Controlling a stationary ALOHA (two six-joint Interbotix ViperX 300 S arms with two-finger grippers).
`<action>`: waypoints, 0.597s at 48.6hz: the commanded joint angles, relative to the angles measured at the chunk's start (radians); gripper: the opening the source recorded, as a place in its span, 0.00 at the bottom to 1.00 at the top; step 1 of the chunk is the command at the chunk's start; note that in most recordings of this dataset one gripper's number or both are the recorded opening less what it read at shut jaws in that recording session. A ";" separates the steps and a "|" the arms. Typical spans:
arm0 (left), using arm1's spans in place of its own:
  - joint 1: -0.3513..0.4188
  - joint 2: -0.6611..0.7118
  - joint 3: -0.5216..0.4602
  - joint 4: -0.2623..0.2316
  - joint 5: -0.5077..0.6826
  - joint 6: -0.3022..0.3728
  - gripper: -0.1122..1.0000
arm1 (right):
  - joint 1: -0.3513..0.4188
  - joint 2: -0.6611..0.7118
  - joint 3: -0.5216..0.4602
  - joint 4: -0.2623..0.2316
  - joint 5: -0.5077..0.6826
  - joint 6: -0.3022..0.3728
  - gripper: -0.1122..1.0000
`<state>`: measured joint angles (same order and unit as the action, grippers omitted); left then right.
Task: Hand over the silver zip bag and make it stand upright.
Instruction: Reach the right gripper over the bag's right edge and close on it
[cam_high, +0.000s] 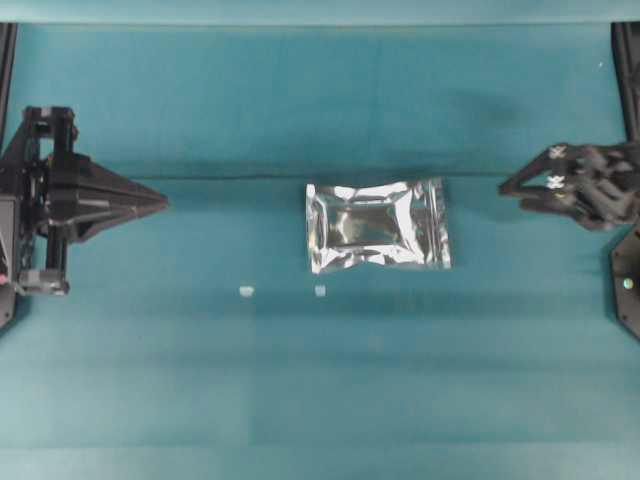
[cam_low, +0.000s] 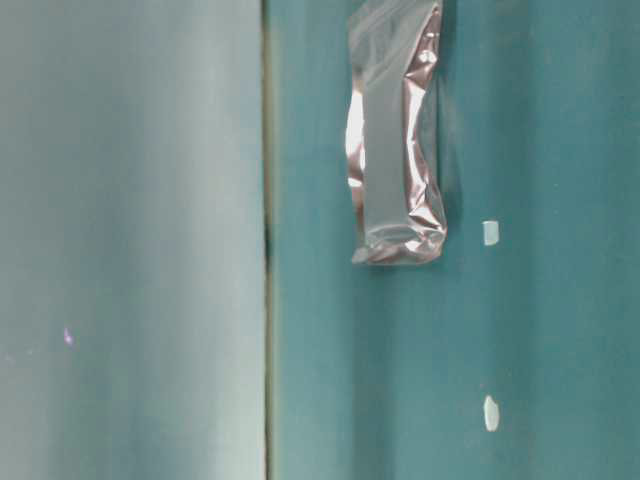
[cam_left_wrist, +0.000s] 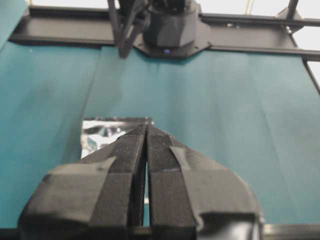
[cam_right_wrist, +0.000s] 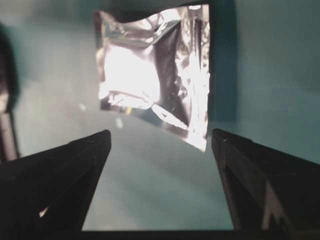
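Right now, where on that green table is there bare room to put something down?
Bare cloth lies between the silver zip bag and the left gripper, and along the far side behind the bag. Two white scraps sit just in front of it. The right gripper, open, crowds the bag's other side.

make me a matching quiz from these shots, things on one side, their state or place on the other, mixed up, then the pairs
Things
1. silver zip bag
2. left gripper
3. right gripper
4. two white scraps

States or places
A. open, pointing toward the bag
B. lying flat in the middle of the teal cloth
C. shut, holding nothing
D. on the cloth just in front of the bag, toward the left arm's side

Pairs: 1-B, 2-C, 3-A, 4-D
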<state>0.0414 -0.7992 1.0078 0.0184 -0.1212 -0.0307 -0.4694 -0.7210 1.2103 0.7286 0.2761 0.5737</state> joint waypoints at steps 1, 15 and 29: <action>0.003 0.000 -0.025 0.003 -0.003 0.003 0.10 | 0.031 0.074 -0.026 0.003 -0.032 -0.011 0.91; 0.005 -0.002 -0.020 0.003 0.031 0.008 0.10 | 0.072 0.242 -0.066 0.003 -0.112 -0.012 0.90; 0.005 -0.008 -0.014 0.003 0.032 0.008 0.10 | 0.121 0.417 -0.112 0.003 -0.213 -0.012 0.90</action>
<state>0.0430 -0.8053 1.0078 0.0184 -0.0844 -0.0215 -0.3666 -0.3344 1.1259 0.7302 0.0874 0.5737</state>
